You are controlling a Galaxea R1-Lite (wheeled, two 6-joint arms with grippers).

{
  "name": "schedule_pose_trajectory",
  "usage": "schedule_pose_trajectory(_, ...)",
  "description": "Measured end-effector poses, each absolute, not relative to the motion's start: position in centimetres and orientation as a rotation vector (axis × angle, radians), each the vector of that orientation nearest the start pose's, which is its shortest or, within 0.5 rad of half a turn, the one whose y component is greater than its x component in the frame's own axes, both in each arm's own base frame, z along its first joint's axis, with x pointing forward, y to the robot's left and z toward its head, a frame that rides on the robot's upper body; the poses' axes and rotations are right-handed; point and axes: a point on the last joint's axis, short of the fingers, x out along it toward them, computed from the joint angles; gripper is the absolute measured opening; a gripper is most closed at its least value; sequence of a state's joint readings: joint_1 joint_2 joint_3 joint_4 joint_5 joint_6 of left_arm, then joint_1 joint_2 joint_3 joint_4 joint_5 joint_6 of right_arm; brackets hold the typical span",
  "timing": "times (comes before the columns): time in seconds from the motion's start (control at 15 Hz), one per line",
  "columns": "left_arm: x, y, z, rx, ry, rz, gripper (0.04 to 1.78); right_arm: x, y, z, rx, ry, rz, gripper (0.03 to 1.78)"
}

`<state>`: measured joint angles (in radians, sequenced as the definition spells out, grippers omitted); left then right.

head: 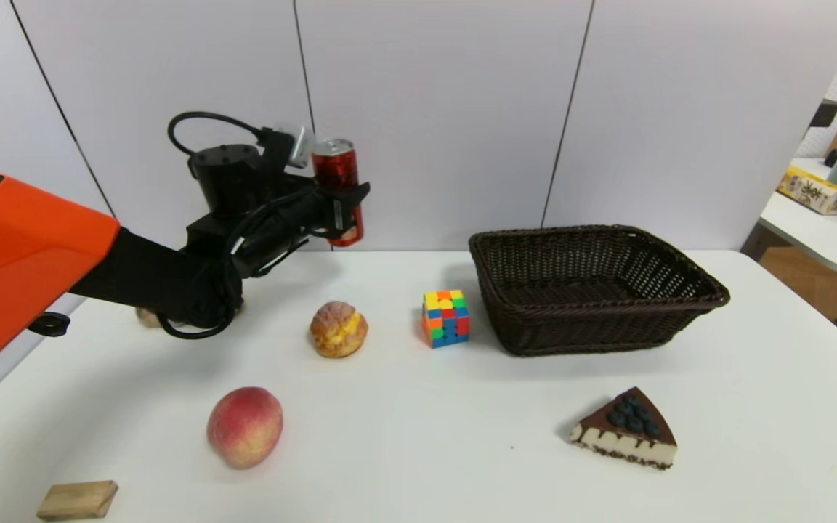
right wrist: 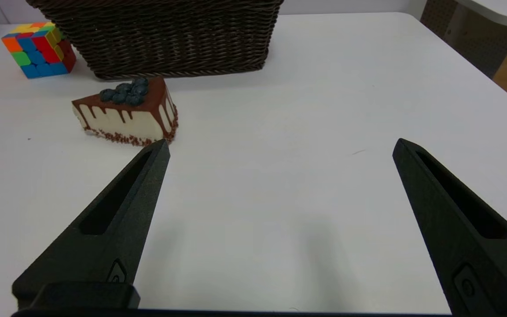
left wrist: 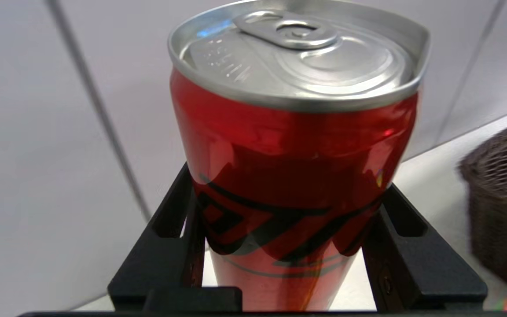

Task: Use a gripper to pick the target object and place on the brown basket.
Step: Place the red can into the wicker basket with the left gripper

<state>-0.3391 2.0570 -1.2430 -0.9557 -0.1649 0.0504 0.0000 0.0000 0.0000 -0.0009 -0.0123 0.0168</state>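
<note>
My left gripper is shut on the slim red can and holds it upright, well above the table's far left. In the left wrist view the can fills the frame, its silver top up, with the black fingers pressed on both sides. The brown wicker basket stands at the table's far right of centre, to the right of the can; its side shows in the left wrist view. My right gripper is open and empty above bare table, out of the head view; the basket lies ahead of it.
On the white table lie a cream puff, a colour cube, a peach, a chocolate cake slice and a wooden block. A second table with clutter stands at the far right.
</note>
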Motion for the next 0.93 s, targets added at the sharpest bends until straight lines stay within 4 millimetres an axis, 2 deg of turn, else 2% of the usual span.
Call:
schedule_pose_trajectory(0.33, 38.5, -20.2, 24.5, 0.027, -0.200, -0.672, 0.97, -2.3, 0.0, 7.6, 0.017, -0.001, -0.012, 1.75)
schedule_pose_trajectory(0.47, 38.1, -23.2, 25.3, 0.021, -0.196, -0.738, 0.97, -2.3, 0.0, 7.6, 0.017, -0.001, -0.012, 1.75)
schedule_pose_trajectory(0.73, 37.5, -28.6, 25.1, 0.009, -0.197, -0.848, 0.97, -2.3, 0.0, 7.6, 0.017, -0.001, -0.012, 1.75)
schedule_pose_trajectory(0.93, 37.2, -31.7, 24.5, 0.001, -0.206, -0.905, 0.97, -2.3, 0.0, 7.6, 0.017, -0.001, -0.012, 1.75)
